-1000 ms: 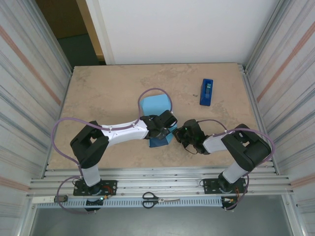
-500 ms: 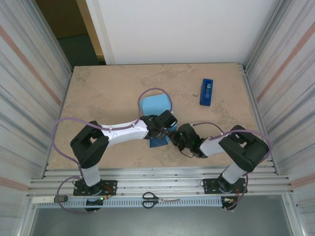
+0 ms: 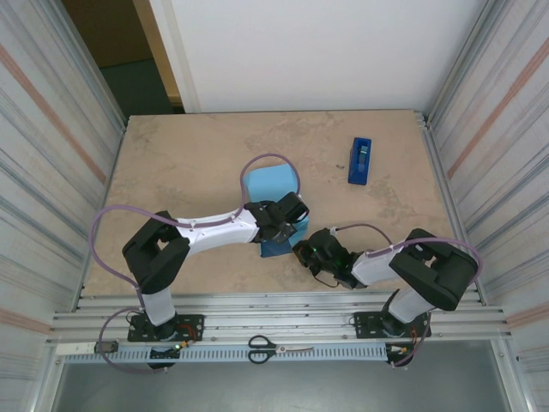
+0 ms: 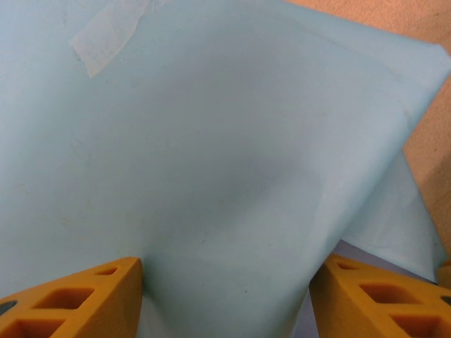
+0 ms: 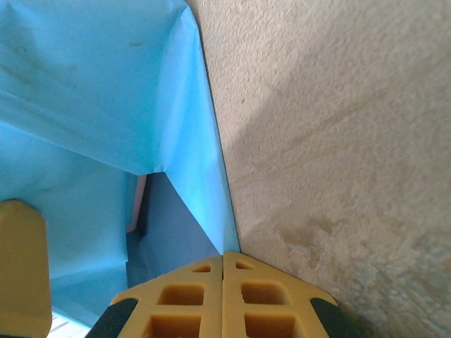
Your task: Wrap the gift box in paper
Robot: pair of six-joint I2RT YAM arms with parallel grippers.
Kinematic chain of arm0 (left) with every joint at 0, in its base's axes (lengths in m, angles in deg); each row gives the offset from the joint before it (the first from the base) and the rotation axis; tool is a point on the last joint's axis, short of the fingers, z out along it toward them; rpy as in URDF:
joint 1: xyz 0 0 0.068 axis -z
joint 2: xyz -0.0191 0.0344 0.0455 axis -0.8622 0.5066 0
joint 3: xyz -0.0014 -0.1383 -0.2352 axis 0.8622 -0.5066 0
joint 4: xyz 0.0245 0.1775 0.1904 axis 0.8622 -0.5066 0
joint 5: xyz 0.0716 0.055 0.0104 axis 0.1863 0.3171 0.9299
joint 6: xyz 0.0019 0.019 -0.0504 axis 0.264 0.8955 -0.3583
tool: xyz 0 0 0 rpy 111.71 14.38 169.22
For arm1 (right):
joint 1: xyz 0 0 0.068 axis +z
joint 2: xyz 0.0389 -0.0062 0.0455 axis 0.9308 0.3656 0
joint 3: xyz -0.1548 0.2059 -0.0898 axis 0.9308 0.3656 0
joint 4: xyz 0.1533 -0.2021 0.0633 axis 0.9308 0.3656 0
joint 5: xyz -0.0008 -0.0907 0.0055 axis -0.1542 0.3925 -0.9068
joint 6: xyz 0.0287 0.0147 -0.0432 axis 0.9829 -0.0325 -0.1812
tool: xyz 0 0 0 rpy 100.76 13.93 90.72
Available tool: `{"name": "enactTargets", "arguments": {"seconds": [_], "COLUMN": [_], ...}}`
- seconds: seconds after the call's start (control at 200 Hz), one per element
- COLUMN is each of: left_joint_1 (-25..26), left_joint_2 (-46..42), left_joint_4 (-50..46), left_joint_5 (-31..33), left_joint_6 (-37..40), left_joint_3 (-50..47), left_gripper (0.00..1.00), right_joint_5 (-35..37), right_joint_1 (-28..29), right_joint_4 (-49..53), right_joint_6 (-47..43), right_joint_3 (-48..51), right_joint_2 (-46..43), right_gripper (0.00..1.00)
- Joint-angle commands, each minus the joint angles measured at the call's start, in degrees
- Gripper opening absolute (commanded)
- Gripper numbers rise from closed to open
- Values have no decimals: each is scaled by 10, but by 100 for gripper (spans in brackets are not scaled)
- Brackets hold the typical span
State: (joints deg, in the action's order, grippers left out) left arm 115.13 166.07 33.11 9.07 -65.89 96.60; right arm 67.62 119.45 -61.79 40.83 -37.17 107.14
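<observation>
On the tan table (image 3: 189,163) the paper (image 3: 273,183) lies folded with its light-blue side out, to the left of the tape dispenser (image 3: 361,160), a little nearer the arms than it and well apart from it. The left gripper (image 3: 292,215) sits on the parcel's near part, down and left of the dispenser. In its wrist view its orange fingers (image 4: 84,296) stand spread wide with a swell of sky-blue sheet between them, clamped, and a strip of clear tape (image 4: 106,35) is stuck on the sheet farther out. The right gripper (image 3: 302,251) is low at the parcel's near right corner, left of the dispenser and closer to the arms. Its fingers (image 5: 176,303) are closed flat against each other, and the point of a paper flap runs down to their seam; whether it is nipped there I cannot tell. Under that flap the navy face shows, with a pink sliver of the gift box (image 5: 134,208) inside the fold
</observation>
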Motion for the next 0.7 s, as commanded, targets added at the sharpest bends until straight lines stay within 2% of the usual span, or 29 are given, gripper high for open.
{"name": "enactTargets", "arguments": {"seconds": [0.0,0.321,0.526,0.696], "left_joint_1": [-1,-2,-1,-2], "left_joint_2": [48,48,48,46], "left_joint_4": [-73,-72,-72,-73], "left_joint_5": [-72,-77,-79,-79], "left_joint_6": [-20,-24,-24,-25], "left_joint_3": [-36,-36,-36,-37], "left_gripper": [61,61,61,61], "right_joint_5": [-15,-58,-99,-90], "right_joint_1": [-2,-86,-88,-82], "right_joint_4": [22,72,31,13], "right_joint_6": [-10,-76,-88,-78], "right_joint_3": [7,-16,-34,-26], "right_joint_2": [-8,-33,17,30], "right_gripper": [0,0,0,0]}}
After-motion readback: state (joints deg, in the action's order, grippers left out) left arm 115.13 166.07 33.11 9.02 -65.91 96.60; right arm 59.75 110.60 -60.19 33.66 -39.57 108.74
